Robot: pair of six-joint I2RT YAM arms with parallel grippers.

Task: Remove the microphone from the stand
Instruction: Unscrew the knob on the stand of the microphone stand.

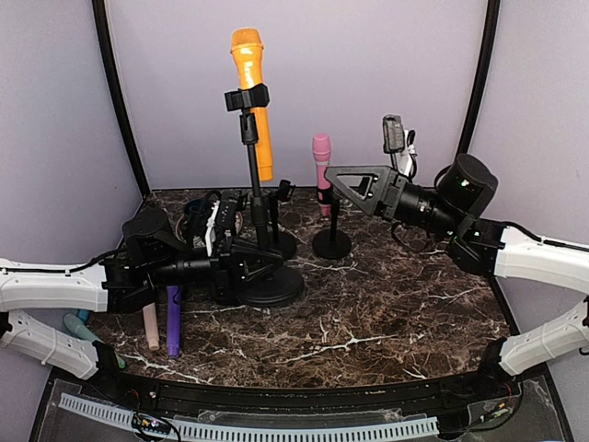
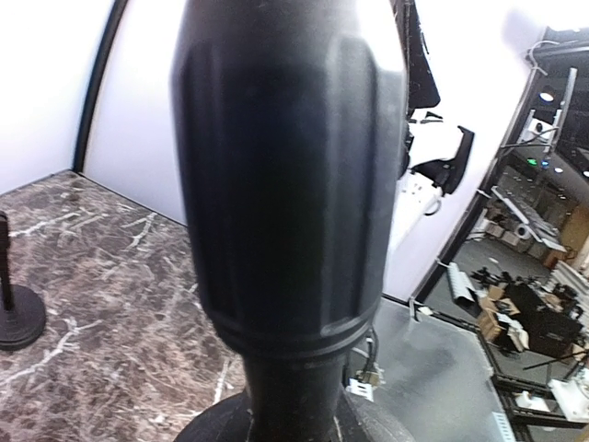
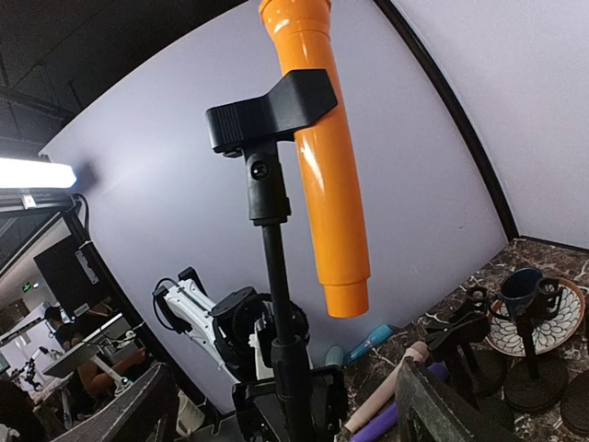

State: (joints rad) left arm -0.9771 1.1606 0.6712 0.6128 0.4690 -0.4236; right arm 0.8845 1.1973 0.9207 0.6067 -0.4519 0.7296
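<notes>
The right gripper gapes empty, right of the microphone; whether the left gripper clamps the stand — I cannot tell. Unheld, a tight clip could topple it.

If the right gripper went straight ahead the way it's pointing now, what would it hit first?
Probably the stand's pole, centred between the right gripper's open fingers in the wrist view; the orange microphone hangs close beside it. Depth is unclear.
</notes>
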